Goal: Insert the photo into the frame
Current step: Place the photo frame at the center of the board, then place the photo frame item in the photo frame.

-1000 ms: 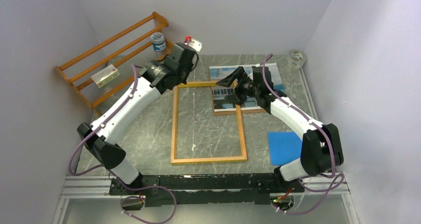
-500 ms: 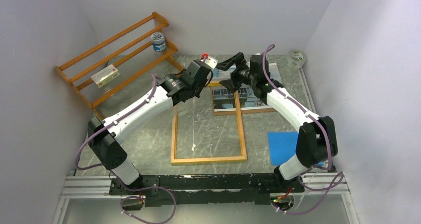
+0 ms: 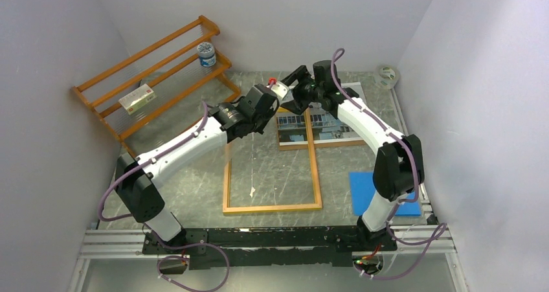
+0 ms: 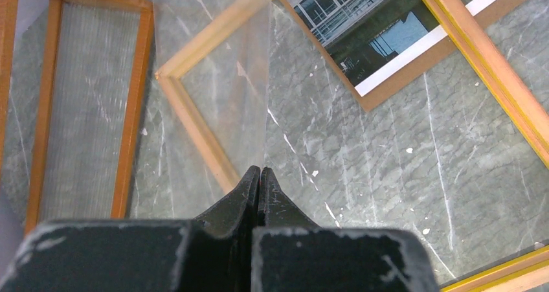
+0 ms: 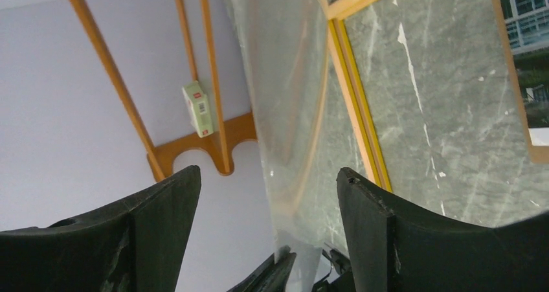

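The frame [image 3: 228,166] lies flat mid-table with its wood back up; a yellow-edged rail [image 4: 492,52] shows in the left wrist view. My left gripper [image 3: 267,103] hovers over its far end, shut [image 4: 260,170] on the edge of a clear pane [image 4: 213,78] that stands on edge and bends. The photo [image 3: 324,125] lies face up on a brown backing board [image 4: 401,78] at the back right, partly under the frame's right rail. My right gripper [image 3: 292,88] is open [image 5: 267,170]. The pane [image 5: 285,78] runs between its fingers, touching neither.
An orange slatted rack [image 3: 149,72] stands at the back left with a tin [image 3: 206,54] and a small box [image 3: 137,100] on it. A blue sheet [image 3: 372,191] lies near right. A tape roll [image 3: 386,75] sits in the back right corner. Walls close in on three sides.
My left arm came down and moved a little nearer and to the right, carrying the pane over the frame's far end. My right gripper rose and moved back-left to straddle the pane, its jaws narrowing slightly.
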Robot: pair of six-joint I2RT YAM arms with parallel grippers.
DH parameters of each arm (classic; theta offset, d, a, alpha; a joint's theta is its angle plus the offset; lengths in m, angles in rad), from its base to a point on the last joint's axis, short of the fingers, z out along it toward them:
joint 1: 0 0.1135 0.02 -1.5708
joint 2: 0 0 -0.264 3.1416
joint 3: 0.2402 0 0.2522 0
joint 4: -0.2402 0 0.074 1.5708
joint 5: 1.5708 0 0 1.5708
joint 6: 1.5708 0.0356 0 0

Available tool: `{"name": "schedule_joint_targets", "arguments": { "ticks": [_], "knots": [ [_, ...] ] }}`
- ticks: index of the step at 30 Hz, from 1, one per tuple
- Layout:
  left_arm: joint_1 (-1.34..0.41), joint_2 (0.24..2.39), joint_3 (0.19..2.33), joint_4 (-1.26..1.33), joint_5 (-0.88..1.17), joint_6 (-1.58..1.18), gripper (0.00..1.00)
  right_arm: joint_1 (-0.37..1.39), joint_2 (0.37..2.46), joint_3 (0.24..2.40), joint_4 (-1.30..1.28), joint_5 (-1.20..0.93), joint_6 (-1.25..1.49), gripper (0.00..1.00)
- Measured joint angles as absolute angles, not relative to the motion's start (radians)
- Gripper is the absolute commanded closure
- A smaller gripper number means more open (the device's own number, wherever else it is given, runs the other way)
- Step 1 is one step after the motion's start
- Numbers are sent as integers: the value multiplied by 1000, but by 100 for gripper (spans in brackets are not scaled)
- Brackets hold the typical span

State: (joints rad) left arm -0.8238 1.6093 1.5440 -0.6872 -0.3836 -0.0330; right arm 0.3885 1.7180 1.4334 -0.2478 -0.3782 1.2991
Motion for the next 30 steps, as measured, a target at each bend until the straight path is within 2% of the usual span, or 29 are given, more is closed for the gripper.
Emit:
{"name": "schedule_joint_targets", "arguments": {
  "ticks": [6,12,19,23,30],
  "knots": [
    [-825,1597,1522,-668,-370,-27,90,411,1744,1458,-330,-385,1251,45],
    [-825,1584,1492,-646,-339,-38,77,424,1762,1474,-353,-403,1218,65],
    [-825,1575,1473,-628,-261,-78,31,422,1766,1401,-224,-432,1196,98],
    [-822,1555,1473,-617,-195,-116,16,411,1766,1307,-117,-466,1145,100],
    [-769,1490,1459,-606,-79,-194,12,339,1769,1240,-37,-595,1012,100]
  ]
}}
